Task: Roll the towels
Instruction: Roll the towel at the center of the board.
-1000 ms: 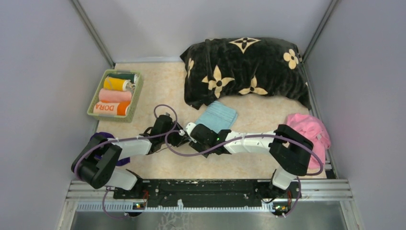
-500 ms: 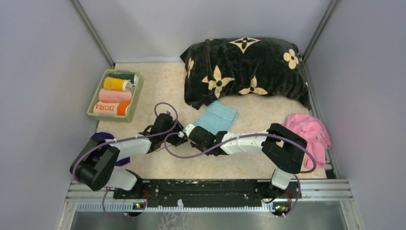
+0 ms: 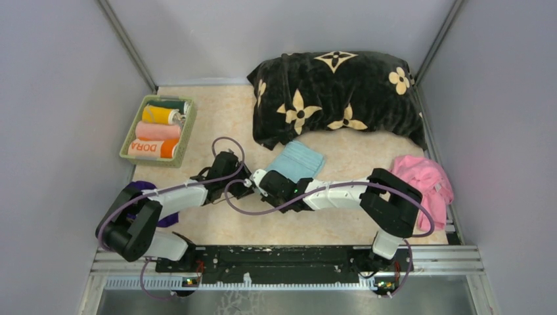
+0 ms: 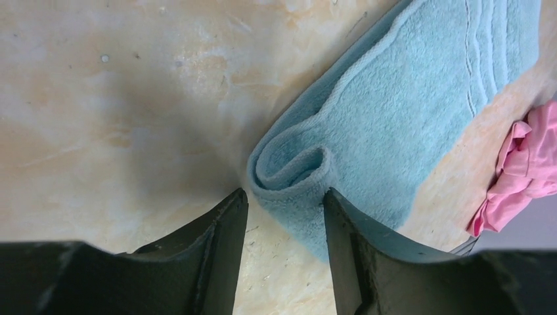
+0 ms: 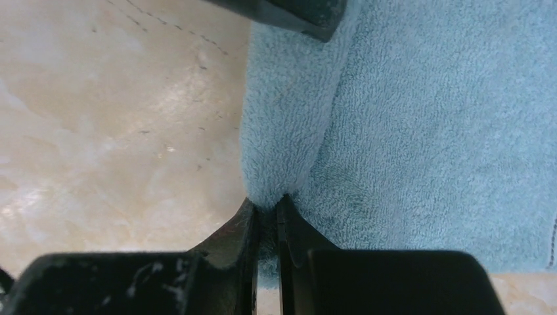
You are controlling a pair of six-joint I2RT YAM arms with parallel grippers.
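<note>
Lying on the beige worktop [image 3: 223, 121] just in front of the black flower-patterned cushion [image 3: 335, 98], the light blue towel [image 3: 299, 159] runs its long axis from near left to far right in the top view. Both grippers meet at its near-left end, the left gripper [image 3: 244, 186] beside the right gripper [image 3: 256, 177]. A pink towel [image 3: 430, 180] lies crumpled at the right, and rolled towels [image 3: 156, 131] sit in a green basket [image 3: 189, 130] at the far left.

In the left wrist view, the left gripper [image 4: 284, 197] has its jaws apart, straddling the towel's curled end; the cloth [image 4: 407, 98] stretches away from there.

In the right wrist view, the right gripper [image 5: 266, 203] is clamped on a raised fold of the blue towel [image 5: 427, 131], jaws almost together.
</note>
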